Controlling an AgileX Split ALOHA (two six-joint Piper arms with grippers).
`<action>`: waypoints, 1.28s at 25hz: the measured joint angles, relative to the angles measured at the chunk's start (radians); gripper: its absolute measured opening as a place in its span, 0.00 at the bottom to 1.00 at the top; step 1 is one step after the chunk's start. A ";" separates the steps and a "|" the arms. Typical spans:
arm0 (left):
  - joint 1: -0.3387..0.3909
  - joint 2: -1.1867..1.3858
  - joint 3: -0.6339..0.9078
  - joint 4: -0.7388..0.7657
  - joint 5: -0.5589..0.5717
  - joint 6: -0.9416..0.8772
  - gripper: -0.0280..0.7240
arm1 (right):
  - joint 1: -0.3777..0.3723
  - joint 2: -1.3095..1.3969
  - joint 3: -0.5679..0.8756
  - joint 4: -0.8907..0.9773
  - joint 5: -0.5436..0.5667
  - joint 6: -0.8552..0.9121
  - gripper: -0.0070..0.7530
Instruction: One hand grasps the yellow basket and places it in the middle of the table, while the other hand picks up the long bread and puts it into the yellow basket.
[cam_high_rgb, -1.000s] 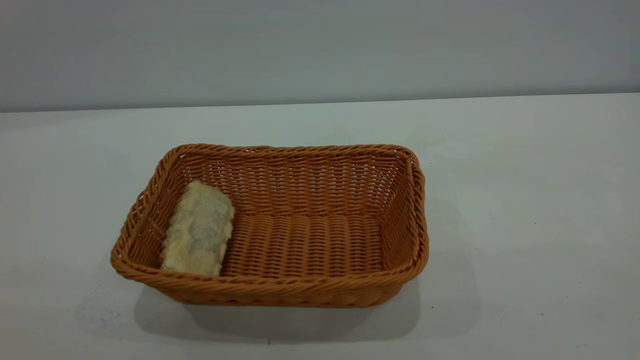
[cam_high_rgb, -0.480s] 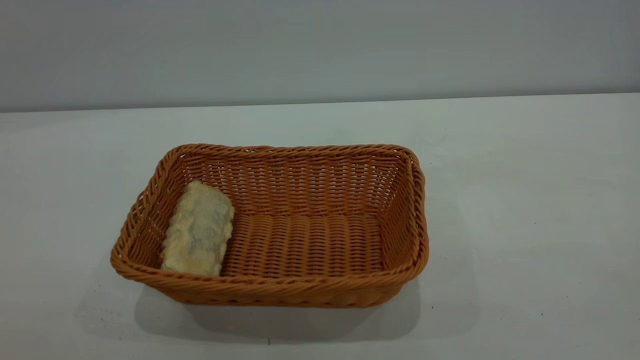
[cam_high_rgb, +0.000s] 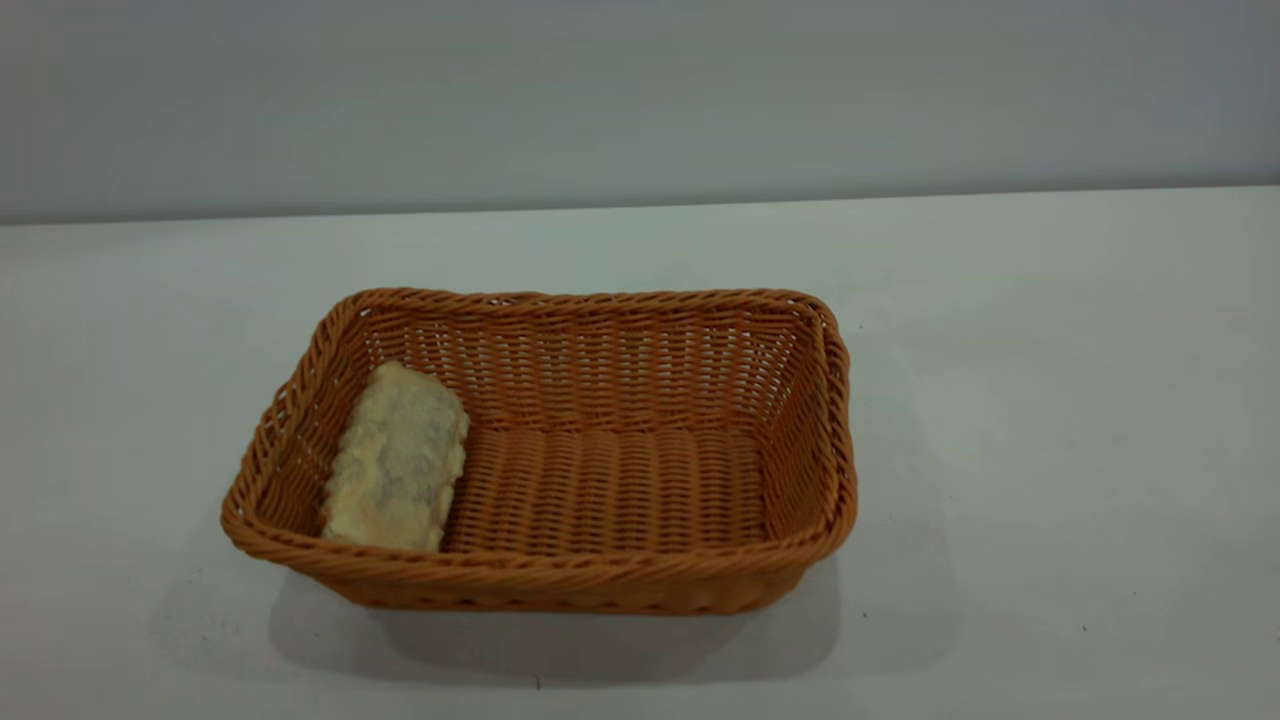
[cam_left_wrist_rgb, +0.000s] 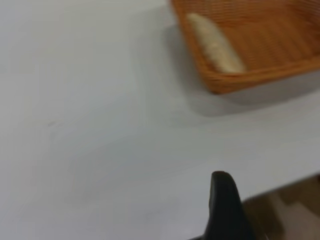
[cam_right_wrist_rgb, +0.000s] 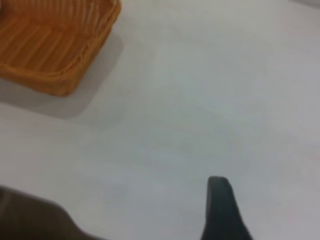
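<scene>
The yellow basket (cam_high_rgb: 560, 578) stands on the white table (cam_high_rgb: 1050, 400) near its middle. The long bread (cam_high_rgb: 397, 470) lies inside it, pale underside up, leaning against the left wall. Neither arm shows in the exterior view. In the left wrist view, a dark part of my left gripper (cam_left_wrist_rgb: 222, 200) hangs over the table near its edge, well away from the basket (cam_left_wrist_rgb: 260, 75) and the bread (cam_left_wrist_rgb: 215, 42). In the right wrist view, my right gripper (cam_right_wrist_rgb: 220, 200) is over bare table, well away from the basket (cam_right_wrist_rgb: 50, 50). Neither holds anything that I can see.
A plain grey wall stands behind the table. A few tiny dark specks dot the tabletop in front of the basket. The table's edge (cam_left_wrist_rgb: 280, 187) and brown floor beyond show in the left wrist view.
</scene>
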 joint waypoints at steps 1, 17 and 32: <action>0.050 0.000 0.000 0.000 0.000 0.000 0.72 | -0.015 -0.001 0.000 0.000 0.000 0.000 0.68; 0.320 0.000 0.000 0.000 0.000 0.000 0.72 | -0.067 -0.003 0.000 0.000 -0.001 0.000 0.68; 0.320 0.000 0.000 0.000 0.000 0.000 0.72 | -0.067 -0.003 0.000 0.000 -0.001 0.000 0.68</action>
